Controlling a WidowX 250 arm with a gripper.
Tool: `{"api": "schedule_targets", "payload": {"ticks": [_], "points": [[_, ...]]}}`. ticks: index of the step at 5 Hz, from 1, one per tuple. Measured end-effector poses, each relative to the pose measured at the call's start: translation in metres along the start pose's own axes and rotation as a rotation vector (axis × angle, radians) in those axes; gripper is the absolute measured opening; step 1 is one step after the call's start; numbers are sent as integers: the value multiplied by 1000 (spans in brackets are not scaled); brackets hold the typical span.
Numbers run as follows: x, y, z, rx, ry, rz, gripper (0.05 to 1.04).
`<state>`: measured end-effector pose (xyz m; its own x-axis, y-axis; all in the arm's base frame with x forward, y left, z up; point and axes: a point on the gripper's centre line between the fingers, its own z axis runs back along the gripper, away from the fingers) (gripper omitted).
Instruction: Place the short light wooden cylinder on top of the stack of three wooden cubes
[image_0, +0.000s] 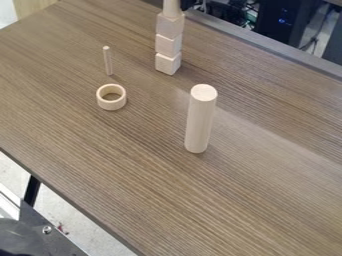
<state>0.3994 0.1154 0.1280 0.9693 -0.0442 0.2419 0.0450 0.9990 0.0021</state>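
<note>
Where the top cylinder (172, 7) sits: upright on the cube stack (168, 45), just beside the hand (189, 4).
Cube stack: three cubes, one above another, below the hand.
Hand: at the top edge; opening and hold cannot be told.
Step in hand: judged to be stacking, with the top cylinder at or near its seat.
Next move: likely calls for a steady, clean release if gripped; sideways contact could topple the column.
Thin peg (108, 60): upright, left of the hand in view.
Ring (111, 97): flat, farther from the hand than the peg.
Large cylinder (200, 119): upright, nearer the camera than the hand.
Tabletop (127, 170): wood-grained, under all pieces.
</note>
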Motion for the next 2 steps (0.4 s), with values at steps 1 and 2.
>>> {"api": "schedule_targets", "payload": {"ticks": [1,2], "points": [[4,0,4,-1,-15,13,999],[14,-2,27,2,-79,26,999]]}}
